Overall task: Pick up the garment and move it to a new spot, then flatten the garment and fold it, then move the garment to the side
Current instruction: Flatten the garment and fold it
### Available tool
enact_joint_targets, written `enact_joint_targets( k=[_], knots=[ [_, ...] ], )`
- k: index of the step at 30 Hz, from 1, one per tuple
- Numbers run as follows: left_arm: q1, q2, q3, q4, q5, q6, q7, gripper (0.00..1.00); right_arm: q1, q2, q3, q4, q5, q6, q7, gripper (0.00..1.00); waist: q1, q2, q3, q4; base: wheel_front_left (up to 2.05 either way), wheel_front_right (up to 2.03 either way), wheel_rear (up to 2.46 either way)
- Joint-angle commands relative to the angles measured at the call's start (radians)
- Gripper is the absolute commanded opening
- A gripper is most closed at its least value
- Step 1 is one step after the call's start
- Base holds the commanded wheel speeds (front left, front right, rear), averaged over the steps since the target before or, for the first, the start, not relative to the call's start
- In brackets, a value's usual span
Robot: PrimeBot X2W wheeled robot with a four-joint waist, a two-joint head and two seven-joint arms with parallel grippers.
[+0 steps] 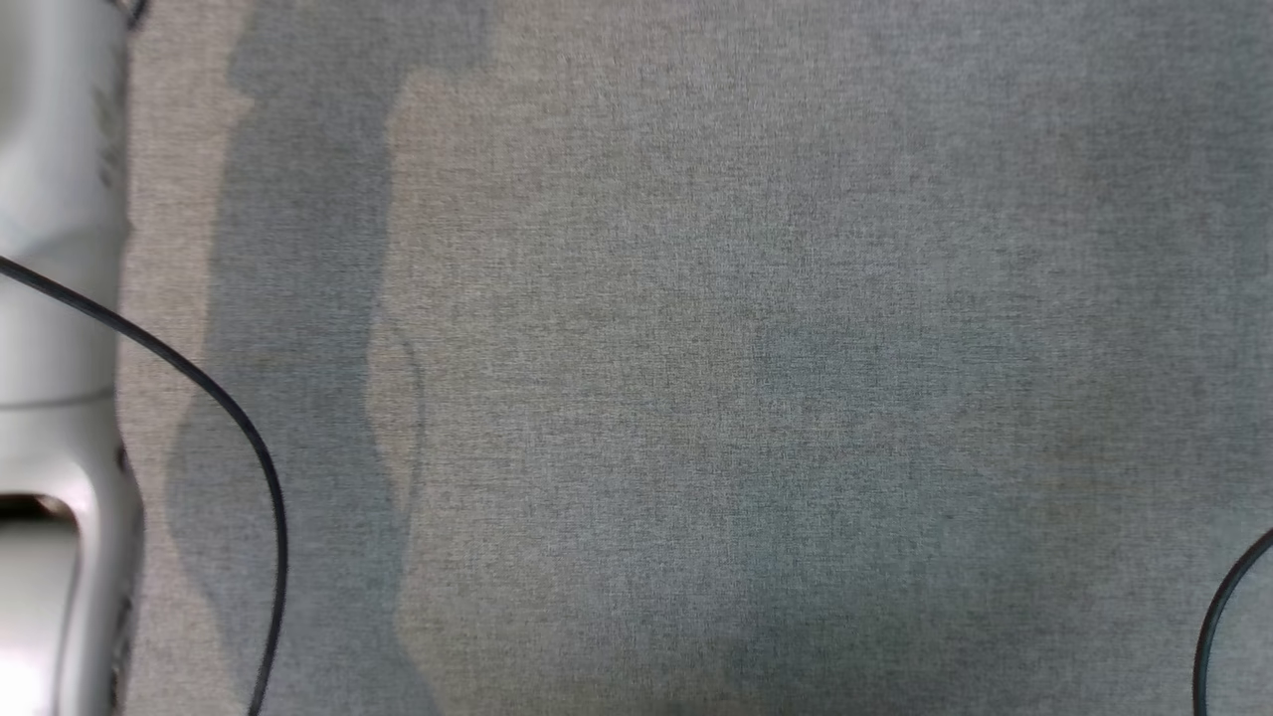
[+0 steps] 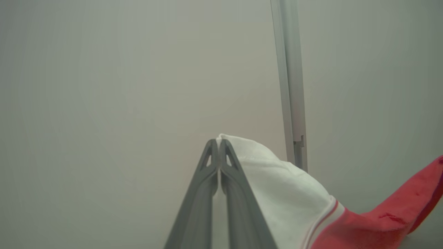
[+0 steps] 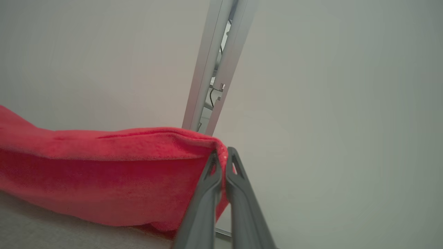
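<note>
A: Head view: grey woven tabletop, pale forearm.
B: Left wrist: left gripper pinches the white hem of the red-and-white fleece garment, beside a pale metal post. Right wrist: right gripper clamps its red corner, before that post. Moving step, I'd judge; next, lower and spread flat.

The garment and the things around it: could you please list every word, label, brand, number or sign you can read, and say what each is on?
There is nothing to read: no text, number or sign.
The garment, red with a white striped end, carries no visible label or print.
The grey cloth surface, the pale arm and the metal post bear no markings.
</note>
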Motion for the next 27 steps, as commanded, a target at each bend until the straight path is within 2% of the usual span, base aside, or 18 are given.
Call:
enact_joint_targets(
  k=[1,7,15,19,27],
  knots=[
    [0.045,-0.003,-0.004,0.007,0.001,-0.003,-0.003,0.0,0.052,-0.009,-0.002,0.007,0.024,0.0,-0.005,0.0,-0.0001,0.0,-0.03,0.01,0.0,0.0,0.0],
    [0.197,0.0,-0.068,0.013,0.008,-0.003,-0.003,0.0,0.225,-0.029,0.066,0.03,0.109,0.0,-0.005,0.0,-0.0001,0.0,-0.127,0.014,0.0,0.0,0.0],
    [0.402,0.073,-0.224,0.004,-0.019,-0.003,-0.004,0.0,0.419,-0.046,0.135,0.066,0.223,0.0,-0.005,0.0,-0.0001,0.0,-0.262,0.012,0.0,0.0,0.0],
    [0.497,0.104,-0.298,-0.013,-0.016,-0.003,-0.003,0.0,0.501,-0.066,0.235,0.112,0.232,0.0,-0.005,0.0,-0.0001,0.0,-0.324,0.015,0.0,0.0,0.0],
    [0.627,0.182,-0.444,-0.009,0.01,-0.003,-0.003,0.0,0.588,-0.077,0.356,0.171,0.358,0.0,-0.005,0.0,-0.0001,0.0,-0.414,0.006,0.0,0.0,0.0]
  ],
)
